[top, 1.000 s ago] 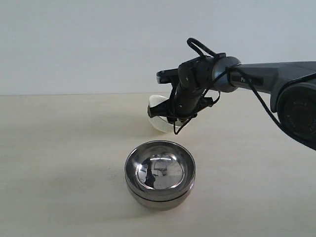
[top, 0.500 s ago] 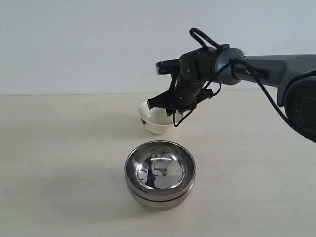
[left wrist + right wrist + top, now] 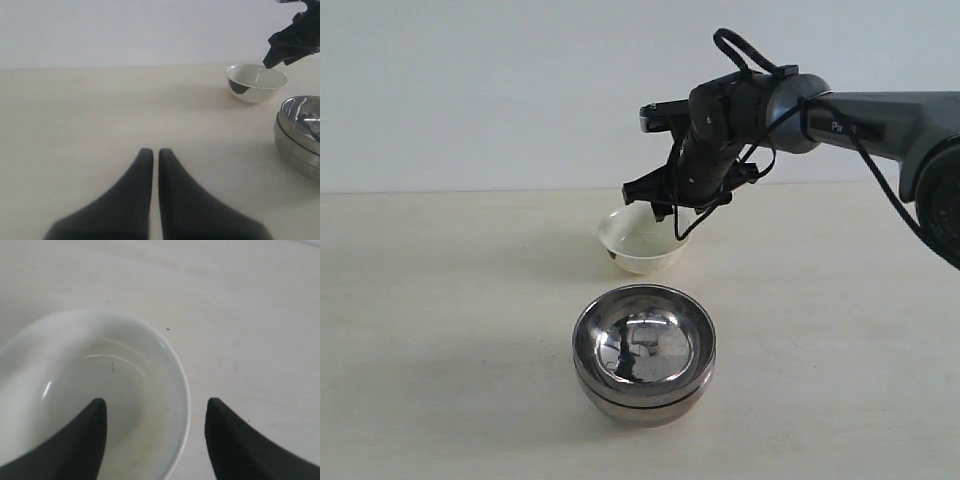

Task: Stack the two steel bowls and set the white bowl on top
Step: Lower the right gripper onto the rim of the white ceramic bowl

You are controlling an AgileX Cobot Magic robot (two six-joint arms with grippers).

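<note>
Now the white bowl sits upright and level on the table. A second ago it hung tipped on its side in the right gripper, and half a second ago it was lower but still canted. The wrist has meanwhile climbed a little, towards 1 o'clock in the exterior view.

In the right wrist view, the right gripper is spread wide. One finger is above the white bowl and the other is outside over the bare table, so the rim lies below the gap between them.

The right arm comes in from 3 o'clock, running nearly level above the table, with the wrist bent so the fingers point down and towards 7 o'clock.

The steel bowls stand nested one inside the other, at 6 o'clock from the white bowl. They are near it but apart, and have not moved.

The left gripper hovers well above the table with its fingers drawn almost together. It holds nothing and is well apart from the white bowl and the steel bowls.
</note>
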